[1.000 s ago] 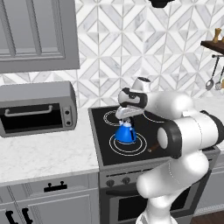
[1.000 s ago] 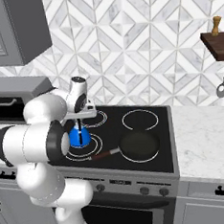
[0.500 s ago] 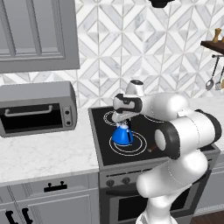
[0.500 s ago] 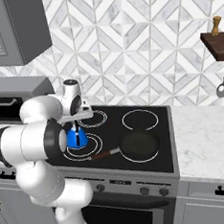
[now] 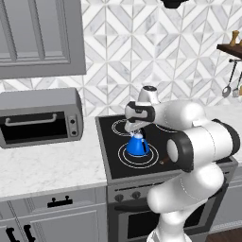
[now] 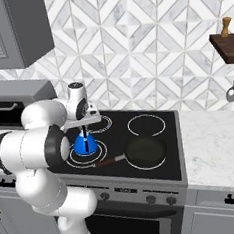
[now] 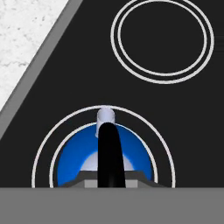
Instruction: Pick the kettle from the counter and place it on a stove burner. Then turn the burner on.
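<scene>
Black glass cooktop [image 5: 156, 163]: kettle [image 5: 137, 145] sat centred on stove burner [image 5: 124, 159]; frying pan [image 6: 145, 152] at 3 o'clock. Gripper [image 5: 133, 126] directly above; jaw state indeterminate.

Bright blue kettle [image 5: 137, 145], black stove burner [image 5: 123, 159] ringed white, marbled pale counter [image 5: 52, 165].

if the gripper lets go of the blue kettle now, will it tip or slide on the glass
Probably it stays put: the kettle is squat and wide-based, centred in the stove burner rings. The black glass looks smooth, so a sideways nudge might slide it. Its thin arched handle looks rigid, not floppy.
</scene>
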You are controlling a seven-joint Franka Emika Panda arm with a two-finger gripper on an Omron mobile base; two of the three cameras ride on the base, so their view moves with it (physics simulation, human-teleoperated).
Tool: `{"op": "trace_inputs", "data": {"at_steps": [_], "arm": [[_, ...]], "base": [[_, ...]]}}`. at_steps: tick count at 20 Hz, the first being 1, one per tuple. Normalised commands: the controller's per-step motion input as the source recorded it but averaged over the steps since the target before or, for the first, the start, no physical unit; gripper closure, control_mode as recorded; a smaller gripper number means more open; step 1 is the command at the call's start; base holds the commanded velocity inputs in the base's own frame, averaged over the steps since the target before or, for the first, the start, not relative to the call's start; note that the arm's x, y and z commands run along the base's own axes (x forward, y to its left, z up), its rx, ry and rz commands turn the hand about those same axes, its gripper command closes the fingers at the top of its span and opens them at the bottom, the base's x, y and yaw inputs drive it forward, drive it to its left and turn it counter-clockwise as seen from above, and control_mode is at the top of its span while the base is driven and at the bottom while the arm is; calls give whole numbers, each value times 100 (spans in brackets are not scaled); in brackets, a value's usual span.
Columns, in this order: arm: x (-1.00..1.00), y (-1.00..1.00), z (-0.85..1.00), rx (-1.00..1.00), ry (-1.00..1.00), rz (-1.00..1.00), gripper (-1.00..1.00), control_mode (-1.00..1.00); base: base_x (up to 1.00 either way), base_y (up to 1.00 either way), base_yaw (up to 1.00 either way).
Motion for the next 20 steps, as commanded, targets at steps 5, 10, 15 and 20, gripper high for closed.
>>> {"op": "trace_inputs", "data": {"at_steps": [5, 10, 15, 20], "arm": [[-1, 3, -14, -3, 5, 1, 100, -100], [-3, 10, -37, -7, 8, 1, 100, -100], [0, 1, -7, 0, 0, 0, -100, -100], [0, 0, 0, 0, 0, 0, -100, -100]], "base": [[0, 0, 0], [0, 0, 0], [0, 0, 0], [0, 0, 0]]}}
